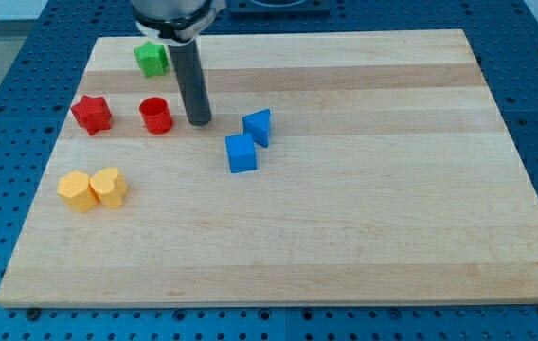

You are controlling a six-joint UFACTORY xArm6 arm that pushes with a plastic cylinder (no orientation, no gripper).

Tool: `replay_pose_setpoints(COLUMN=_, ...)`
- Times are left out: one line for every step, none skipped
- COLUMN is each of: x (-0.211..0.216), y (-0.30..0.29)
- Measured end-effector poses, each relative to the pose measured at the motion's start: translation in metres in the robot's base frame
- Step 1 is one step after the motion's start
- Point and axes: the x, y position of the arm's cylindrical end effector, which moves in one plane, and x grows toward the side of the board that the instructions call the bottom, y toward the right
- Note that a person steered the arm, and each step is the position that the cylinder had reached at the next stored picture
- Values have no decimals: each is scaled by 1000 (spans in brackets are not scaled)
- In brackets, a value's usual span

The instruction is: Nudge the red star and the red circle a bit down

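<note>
Yellow blocks [92,188] nearest camera. My tip [199,122], no jaws, sits just right of red circle [156,116]; red star [91,114] farther left. Risk: sideways shove instead of down.

bright, even light | soft faint shadows | sharp, no glare

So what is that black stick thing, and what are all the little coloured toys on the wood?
It's one picture, from a camera looking down at a wooden board. The black stick is a robot arm's rod. It has no hand, so it holds nothing; it only pushes. My tip sits just to the right of the red circle, with a small gap between them. Further left is the red star. Above them is a green block. Two blue blocks sit to the right, and two yellow blocks touch each other near the bottom left.
</note>
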Motion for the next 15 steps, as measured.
replay_pose_setpoints(x=0, y=-59)
replay_pose_setpoints(x=0, y=-92)
replay_pose_setpoints(x=-18, y=-78)
replay_pose_setpoints(x=-63, y=-69)
replay_pose_setpoints(x=-64, y=-69)
replay_pose_setpoints(x=-51, y=-134)
replay_pose_setpoints(x=-43, y=-193)
replay_pose_setpoints(x=-42, y=-195)
replay_pose_setpoints(x=-40, y=-195)
replay_pose_setpoints(x=-37, y=-195)
replay_pose_setpoints(x=-36, y=-195)
replay_pose_setpoints(x=-36, y=-195)
replay_pose_setpoints(x=-21, y=-196)
replay_pose_setpoints(x=-18, y=-189)
replay_pose_setpoints(x=-18, y=-158)
